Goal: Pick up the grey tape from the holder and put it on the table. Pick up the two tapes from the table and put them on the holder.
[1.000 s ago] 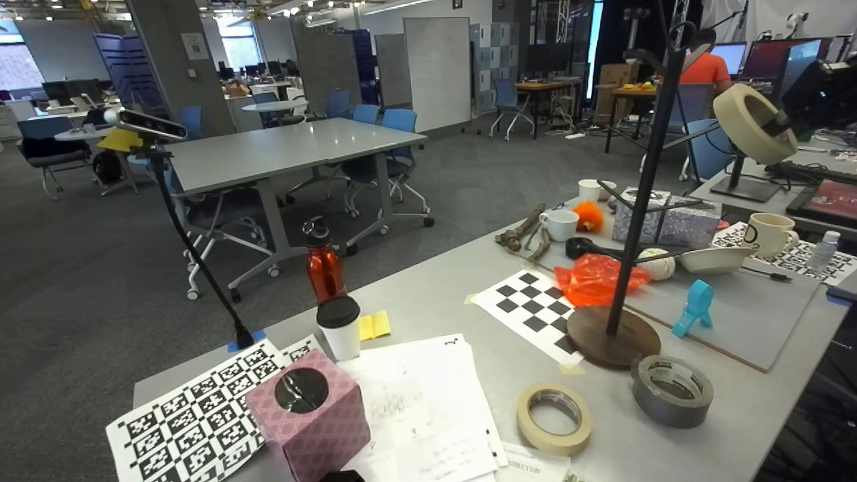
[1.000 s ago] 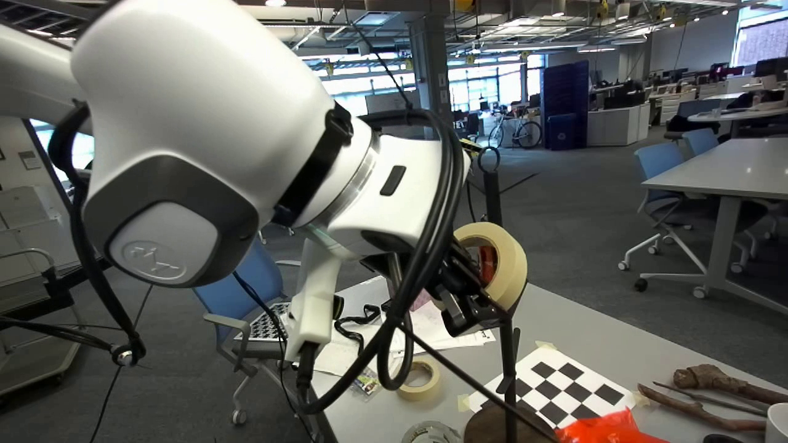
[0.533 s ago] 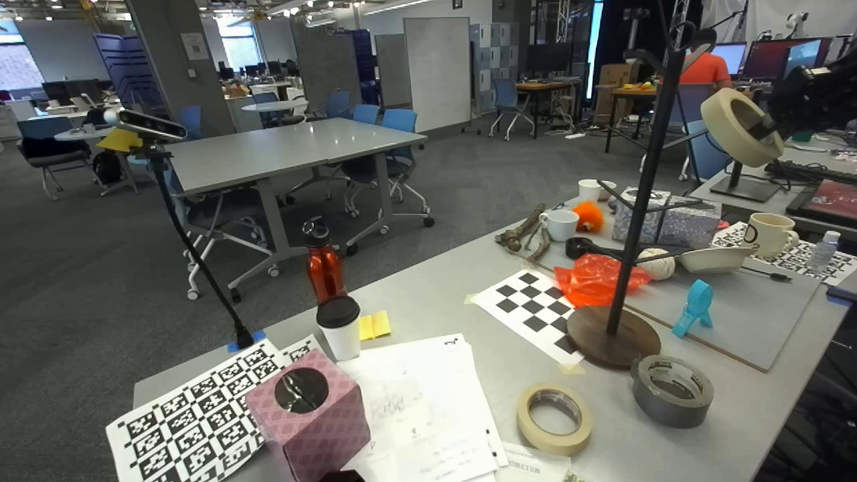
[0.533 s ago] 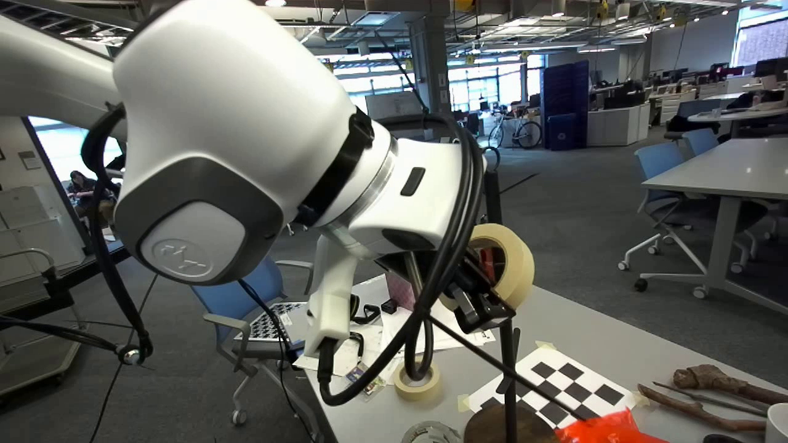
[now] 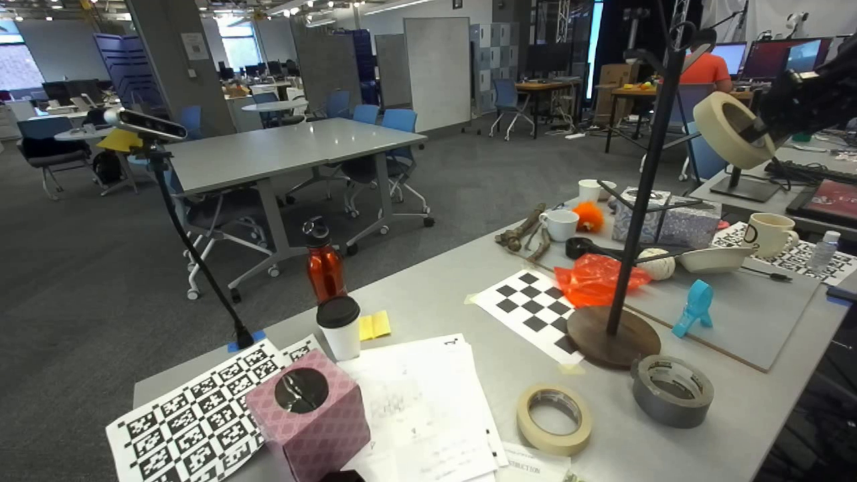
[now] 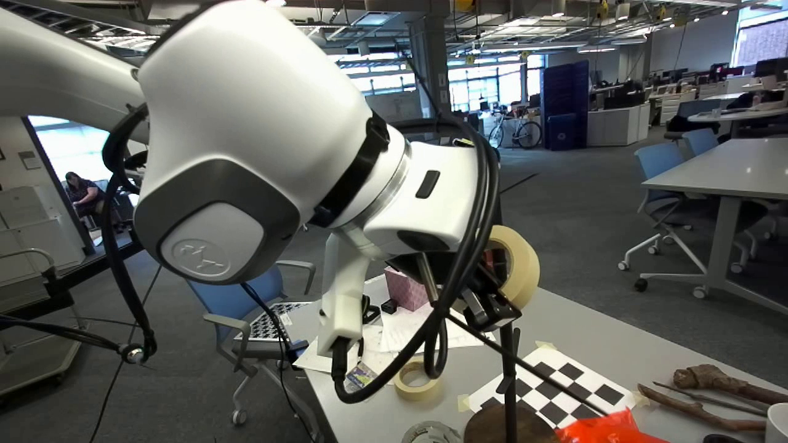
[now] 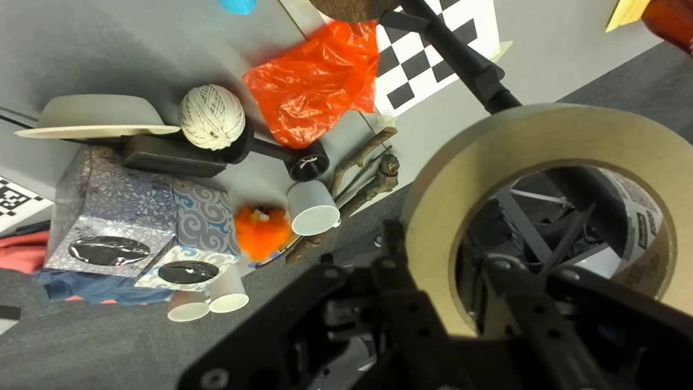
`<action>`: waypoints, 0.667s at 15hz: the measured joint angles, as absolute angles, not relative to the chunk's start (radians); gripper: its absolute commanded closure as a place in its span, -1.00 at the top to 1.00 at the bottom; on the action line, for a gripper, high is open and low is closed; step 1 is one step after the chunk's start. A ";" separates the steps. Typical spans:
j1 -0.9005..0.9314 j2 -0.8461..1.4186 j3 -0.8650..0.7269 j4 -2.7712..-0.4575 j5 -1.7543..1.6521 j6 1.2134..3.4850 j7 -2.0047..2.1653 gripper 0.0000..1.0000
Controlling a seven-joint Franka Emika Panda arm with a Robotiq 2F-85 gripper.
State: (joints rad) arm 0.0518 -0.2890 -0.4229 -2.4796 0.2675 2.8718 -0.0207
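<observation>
Gripping one cream tape (image 7: 520, 138) by its wall, jaws clenched with a finger inside the ring, the gripper (image 7: 433, 252) holds it tilted in the air beside the upper part of the holder (image 5: 639, 214). Second cream tape (image 5: 553, 443) lies flat on the table (image 5: 636, 455); grey tape (image 5: 669, 407) there too, just beside the holder's round brown base (image 5: 589, 340).

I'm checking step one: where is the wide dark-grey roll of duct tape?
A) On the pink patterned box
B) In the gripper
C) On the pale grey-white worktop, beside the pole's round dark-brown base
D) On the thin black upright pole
C: in an exterior view the dark-grey roll lies flat on the pale worktop, next to the brown base and off the black pole.
</observation>
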 measured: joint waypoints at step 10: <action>0.095 -0.240 -0.462 -2.452 0.268 2.872 -0.021 -0.87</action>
State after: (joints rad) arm 0.0949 -0.2396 -0.4621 -2.4517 0.2675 2.8717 -0.0208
